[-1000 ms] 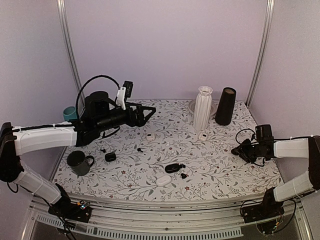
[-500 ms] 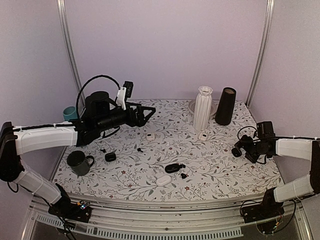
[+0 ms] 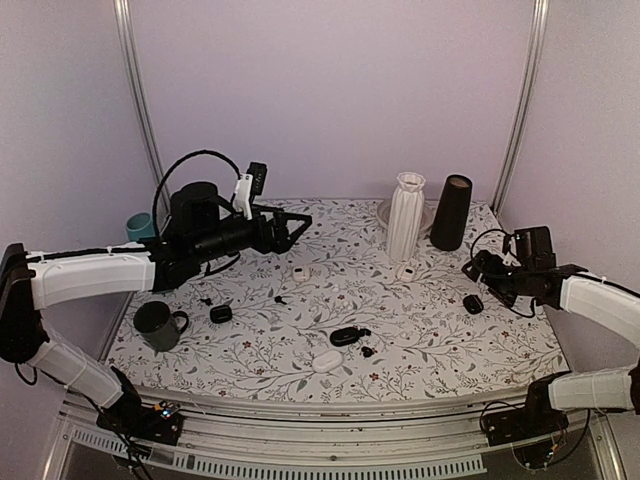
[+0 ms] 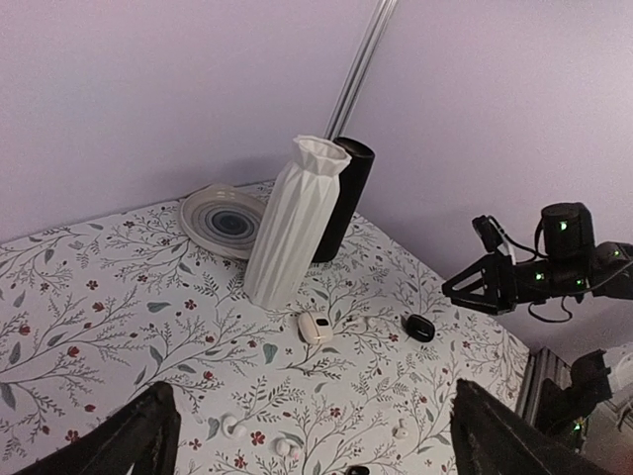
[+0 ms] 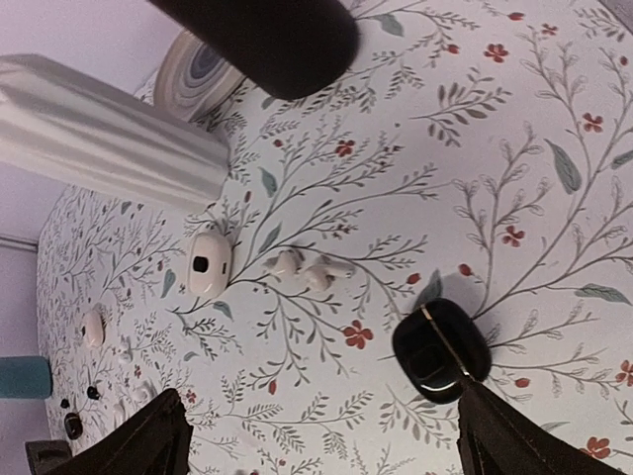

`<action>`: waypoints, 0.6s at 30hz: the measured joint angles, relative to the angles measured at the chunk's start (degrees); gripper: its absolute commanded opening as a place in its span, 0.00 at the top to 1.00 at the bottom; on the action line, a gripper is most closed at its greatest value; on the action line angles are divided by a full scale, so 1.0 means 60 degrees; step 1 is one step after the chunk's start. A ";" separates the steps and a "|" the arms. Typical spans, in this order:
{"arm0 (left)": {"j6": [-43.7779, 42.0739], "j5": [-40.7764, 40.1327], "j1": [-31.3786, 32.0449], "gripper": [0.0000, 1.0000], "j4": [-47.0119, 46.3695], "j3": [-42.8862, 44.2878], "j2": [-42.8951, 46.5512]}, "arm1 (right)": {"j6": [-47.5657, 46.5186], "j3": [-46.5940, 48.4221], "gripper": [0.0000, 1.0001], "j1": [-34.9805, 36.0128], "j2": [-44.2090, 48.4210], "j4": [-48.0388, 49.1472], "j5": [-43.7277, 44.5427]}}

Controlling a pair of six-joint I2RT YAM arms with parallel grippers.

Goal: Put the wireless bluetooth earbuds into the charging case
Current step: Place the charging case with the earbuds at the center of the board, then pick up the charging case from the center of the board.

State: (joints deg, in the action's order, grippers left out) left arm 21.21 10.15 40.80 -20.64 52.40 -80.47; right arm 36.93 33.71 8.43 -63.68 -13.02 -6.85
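Hovering right gripper (image 3: 478, 271), wide and empty, near closed black case (image 5: 440, 351) on worktop (image 3: 430, 330). Holding left gripper (image 3: 298, 225) wide, raised. Probably heading next for that closed case.

Soft, even, lilac-tinted light fills every view, leaving only faint shadows on the floral tablecloth (image 3: 420, 320). My right fingertips (image 5: 148, 440) loom dark and blurred at the lower corners; the white vase (image 5: 109, 129) gleams pale; the overhead picture is slightly grainy.
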 measured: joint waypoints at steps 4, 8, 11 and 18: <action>0.0178 0.0091 0.0000 0.04 0.0007 -0.0007 -0.0025 | -0.0182 0.0339 0.12 0.1188 -0.0007 0.0036 0.0051; 0.0350 0.0189 0.0000 0.04 0.0091 -0.0087 -0.0029 | -0.0379 0.0769 0.19 0.2510 -0.0335 0.0066 0.0131; 0.0539 0.0310 0.0000 0.04 0.0240 -0.0193 -0.0080 | -0.0455 0.1093 0.23 0.3315 -0.0787 0.0106 0.0135; 0.0885 0.0787 0.0157 0.10 0.0867 -0.0492 -0.0816 | -0.0521 0.1213 0.26 0.4102 -0.1450 0.0175 0.0036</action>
State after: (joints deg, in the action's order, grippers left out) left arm 26.52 14.87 41.74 -15.44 49.45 -85.36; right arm 33.80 40.99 33.04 -72.38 -11.97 -6.63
